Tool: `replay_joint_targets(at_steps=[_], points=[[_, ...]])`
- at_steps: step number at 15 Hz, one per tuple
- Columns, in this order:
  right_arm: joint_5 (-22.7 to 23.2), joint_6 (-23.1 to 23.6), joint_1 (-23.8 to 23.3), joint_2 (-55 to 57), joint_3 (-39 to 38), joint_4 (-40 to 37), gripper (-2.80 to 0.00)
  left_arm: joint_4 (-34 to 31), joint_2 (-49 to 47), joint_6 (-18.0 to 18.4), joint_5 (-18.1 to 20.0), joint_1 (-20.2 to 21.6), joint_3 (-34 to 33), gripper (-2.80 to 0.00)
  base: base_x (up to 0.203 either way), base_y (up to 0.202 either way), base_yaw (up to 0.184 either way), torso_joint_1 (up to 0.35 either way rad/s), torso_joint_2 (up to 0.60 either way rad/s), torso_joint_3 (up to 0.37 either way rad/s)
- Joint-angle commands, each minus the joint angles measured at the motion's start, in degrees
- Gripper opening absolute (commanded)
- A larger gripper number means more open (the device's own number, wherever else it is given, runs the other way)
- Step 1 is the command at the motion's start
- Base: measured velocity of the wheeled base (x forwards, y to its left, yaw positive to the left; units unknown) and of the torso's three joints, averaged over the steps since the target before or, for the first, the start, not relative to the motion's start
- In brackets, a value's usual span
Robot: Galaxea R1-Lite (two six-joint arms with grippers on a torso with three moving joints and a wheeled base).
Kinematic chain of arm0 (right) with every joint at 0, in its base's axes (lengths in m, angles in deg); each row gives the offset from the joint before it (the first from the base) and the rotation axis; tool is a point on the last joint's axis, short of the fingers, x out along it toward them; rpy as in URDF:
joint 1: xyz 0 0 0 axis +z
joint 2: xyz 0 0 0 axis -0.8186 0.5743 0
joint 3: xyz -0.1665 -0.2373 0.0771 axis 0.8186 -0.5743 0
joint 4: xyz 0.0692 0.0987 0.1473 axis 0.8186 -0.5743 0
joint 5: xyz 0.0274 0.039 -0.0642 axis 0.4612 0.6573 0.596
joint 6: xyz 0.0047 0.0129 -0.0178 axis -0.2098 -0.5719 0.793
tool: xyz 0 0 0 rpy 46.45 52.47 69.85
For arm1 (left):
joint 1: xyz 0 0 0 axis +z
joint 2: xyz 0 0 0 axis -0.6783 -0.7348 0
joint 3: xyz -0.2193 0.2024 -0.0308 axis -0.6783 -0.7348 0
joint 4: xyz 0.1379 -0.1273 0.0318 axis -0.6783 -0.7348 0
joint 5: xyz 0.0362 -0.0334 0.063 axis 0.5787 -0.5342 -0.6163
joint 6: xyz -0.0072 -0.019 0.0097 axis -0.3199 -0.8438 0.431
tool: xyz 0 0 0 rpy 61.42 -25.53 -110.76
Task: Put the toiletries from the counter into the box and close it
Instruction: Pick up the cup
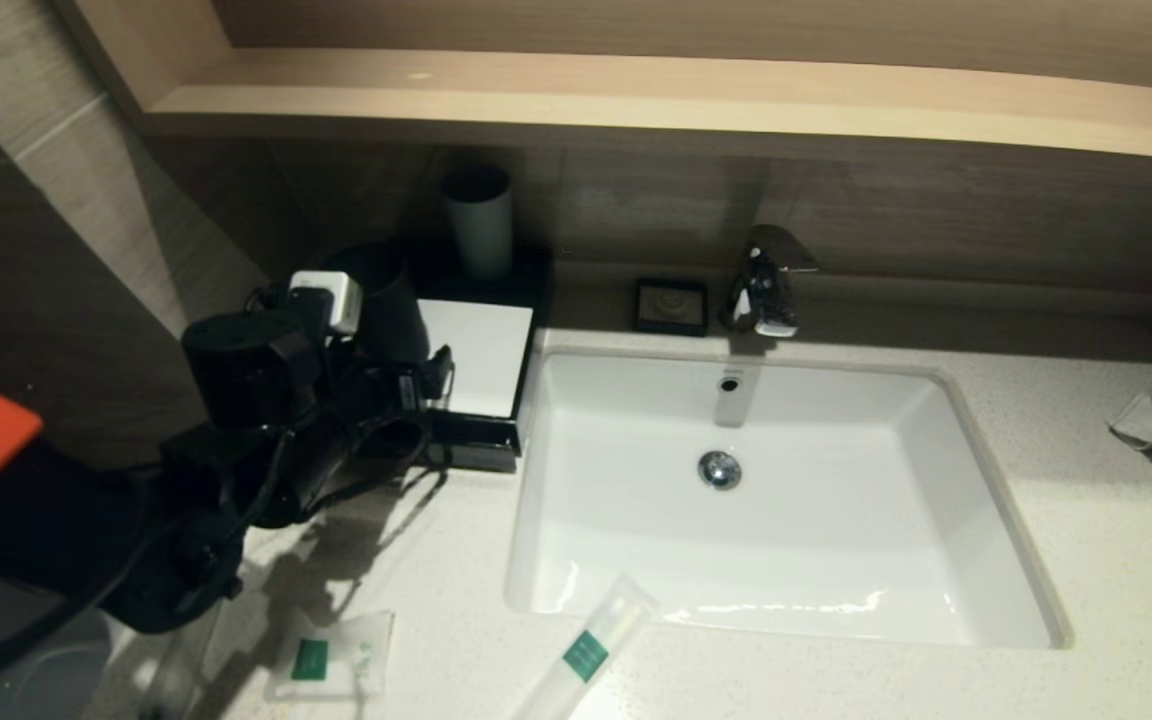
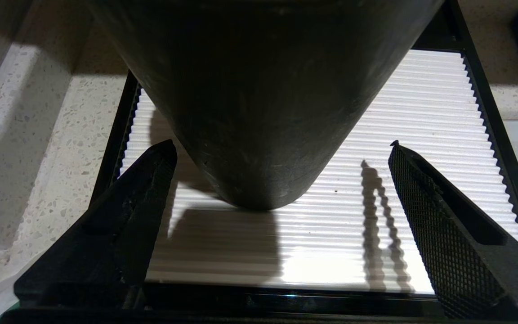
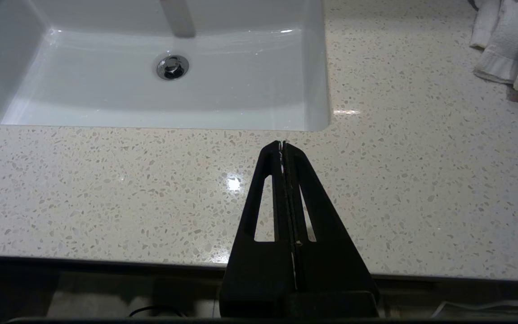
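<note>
Box [image 1: 476, 355] — black, ribbed white top

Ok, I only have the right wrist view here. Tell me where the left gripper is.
Observer: The left gripper is open over the box, left of the sink.
Operator: Say what sits between its fingers.
Observer: A black cup standing on the box's white top, with one finger on either side of it.
Operator: Now report the toiletries.
Observer: Two show: a squarish packet on the counter near its front edge, and a long packet at the sink's front rim.
</note>
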Motion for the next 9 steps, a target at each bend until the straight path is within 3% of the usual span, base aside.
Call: replay_joint_targets(at_steps=[1, 9], points=[[0.0, 0.0, 0.0, 0.0, 0.0, 0.0, -2.8, 0.7, -0.6, 0.0, -0.1, 0.1, 0.2, 0.0, 0.0, 0.0, 0.0, 0.0, 0.0, 0.0], [0.0, 0.0, 0.0, 0.1, 0.0, 0.0, -2.8, 3.5, -2.0, 1.3, -0.8, 0.1, 0.7, 0.0, 0.0, 0.0, 0.0, 0.0, 0.0, 0.0]])
